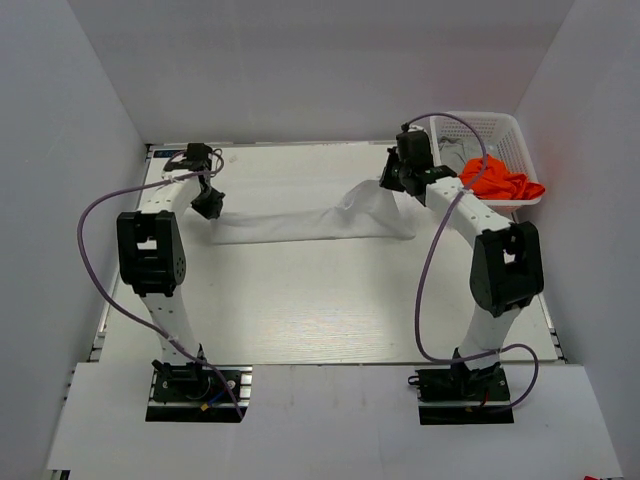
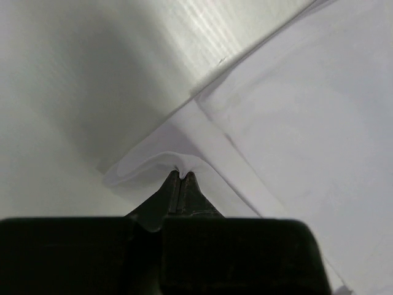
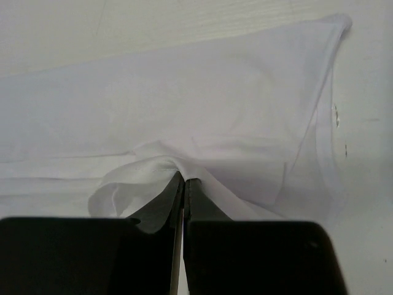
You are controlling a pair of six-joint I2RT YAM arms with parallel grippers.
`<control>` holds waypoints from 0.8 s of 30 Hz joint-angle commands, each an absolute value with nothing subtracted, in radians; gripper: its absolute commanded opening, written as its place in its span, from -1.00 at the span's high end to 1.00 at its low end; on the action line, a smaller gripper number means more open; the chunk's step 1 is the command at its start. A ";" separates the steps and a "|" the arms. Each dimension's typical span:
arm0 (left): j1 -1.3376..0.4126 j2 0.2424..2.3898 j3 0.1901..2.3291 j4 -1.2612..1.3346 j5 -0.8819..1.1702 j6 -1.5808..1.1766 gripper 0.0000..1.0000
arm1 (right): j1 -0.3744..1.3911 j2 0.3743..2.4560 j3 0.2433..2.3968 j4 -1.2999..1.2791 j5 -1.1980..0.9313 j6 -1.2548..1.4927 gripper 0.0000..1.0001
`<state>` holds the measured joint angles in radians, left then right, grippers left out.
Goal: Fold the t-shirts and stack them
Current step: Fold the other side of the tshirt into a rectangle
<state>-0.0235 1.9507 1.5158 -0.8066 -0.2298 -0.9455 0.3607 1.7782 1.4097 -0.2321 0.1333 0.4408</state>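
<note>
White t-shirt (image 1: pixel 310 224) stretched across far counter (image 1: pixel 300 320), left pincer (image 2: pixel 182 178) and right pincer (image 3: pixel 184 179) each clamped on an edge. Thin pinches; uneven pulling could slip a corner, skewing the fold.

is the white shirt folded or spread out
Folded: the white t-shirt lies as a narrow band across the table, layered edges showing in wrist views.

A robotics lab test cell, not a home: plain white walls (image 1: pixel 60 150) box in a white tabletop (image 1: pixel 300 300), two black-and-white arms (image 1: pixel 150 250) are bolted to black plates (image 1: pixel 225 385) at its near edge, and purple cables (image 1: pixel 85 250) loop loose beside them. Only a white shirt (image 1: pixel 310 225) and a plastic basket (image 1: pixel 480 116) of cloths look domestic
</note>
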 commanded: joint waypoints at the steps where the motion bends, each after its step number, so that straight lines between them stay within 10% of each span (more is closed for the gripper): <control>1: -0.006 1.988 1.626 -0.825 -0.262 -0.945 1.00 | 0.330 1.856 1.529 -0.225 0.134 0.393 1.00; 5: -0.006 2.114 1.759 -0.825 -0.242 -0.893 0.96 | 0.308 1.974 1.630 -0.219 0.115 0.364 1.00; 6: -0.006 2.141 1.831 -0.848 -0.242 -0.884 0.73 | 0.293 2.053 1.688 -0.248 0.107 0.365 1.00; 9: -0.006 2.241 1.967 -0.886 -0.282 -0.864 -0.36 | 0.279 2.191 1.884 -0.281 0.083 0.357 -0.15; 13: -0.006 2.281 2.080 -0.934 -0.311 -0.850 -0.95 | 0.275 2.279 2.022 -0.298 0.052 0.266 -0.34; 24: -0.032 2.146 1.901 -0.675 -0.116 -0.690 -1.00 | 0.298 1.944 1.478 -0.161 -0.149 0.250 -0.81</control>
<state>-0.0116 2.2345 1.9427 -0.7887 -0.2150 -0.7544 0.2871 2.0350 1.5913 -0.2234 -0.0639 0.2447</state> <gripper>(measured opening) 0.997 0.902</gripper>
